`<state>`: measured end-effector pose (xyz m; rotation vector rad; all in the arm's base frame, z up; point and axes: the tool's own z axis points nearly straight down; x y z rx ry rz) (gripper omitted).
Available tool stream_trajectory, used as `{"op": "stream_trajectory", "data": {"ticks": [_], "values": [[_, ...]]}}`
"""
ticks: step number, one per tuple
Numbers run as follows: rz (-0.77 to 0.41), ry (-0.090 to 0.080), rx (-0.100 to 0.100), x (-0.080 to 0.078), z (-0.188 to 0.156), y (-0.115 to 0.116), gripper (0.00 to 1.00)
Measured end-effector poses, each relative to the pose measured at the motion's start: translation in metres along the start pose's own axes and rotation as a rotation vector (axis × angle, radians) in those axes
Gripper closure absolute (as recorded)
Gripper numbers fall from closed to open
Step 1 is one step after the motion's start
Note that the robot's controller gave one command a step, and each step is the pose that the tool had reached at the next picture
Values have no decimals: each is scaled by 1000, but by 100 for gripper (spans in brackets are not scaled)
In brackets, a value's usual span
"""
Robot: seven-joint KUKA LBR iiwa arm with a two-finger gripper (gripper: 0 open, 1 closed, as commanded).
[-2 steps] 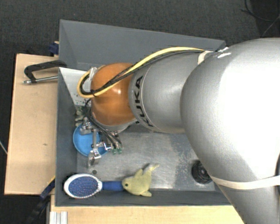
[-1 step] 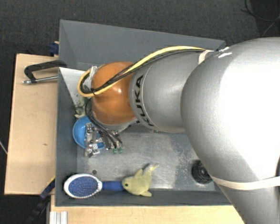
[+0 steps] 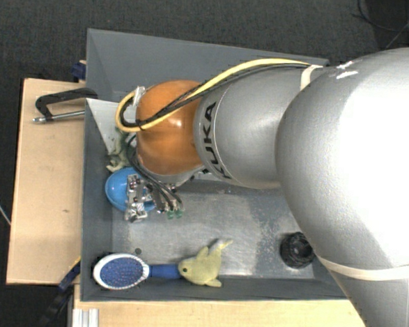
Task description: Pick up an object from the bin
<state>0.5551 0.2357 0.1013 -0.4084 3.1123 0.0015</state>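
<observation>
Hanging low at the left side of the bin (image 3: 198, 61), my gripper (image 3: 151, 201) is just beside a blue round thing (image 3: 117, 187) near the left wall; I cannot tell whether it is spread or closed. Along the front wall lie a blue-handled brush (image 3: 121, 271), a yellow soft toy (image 3: 203, 268) and a black knob (image 3: 296, 249).

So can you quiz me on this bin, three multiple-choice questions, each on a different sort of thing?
1. The end effector is beside:
A. a red cup
B. a blue ball
C. a green block

2. The toy touching the brush handle is:
A. yellow
B. red
C. black

3. The brush lies:
A. standing on end
B. bristles down
C. flat, bristles up

Answers:
1 B: the blue ball sits just left of the end effector.
2 A: the toy is pale yellow.
3 C: the blue bristles face the camera inside a white rim.
</observation>
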Motion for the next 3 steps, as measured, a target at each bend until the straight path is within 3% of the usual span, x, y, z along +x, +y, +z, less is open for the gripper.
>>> {"op": "stream_trajectory", "data": {"ticks": [1, 2, 3], "values": [[1, -1, -1, -1, -29, 0, 100], [2, -8, -2, -4, -85, 1, 100], [3, -5, -2, -5, -97, 1, 100]]}}
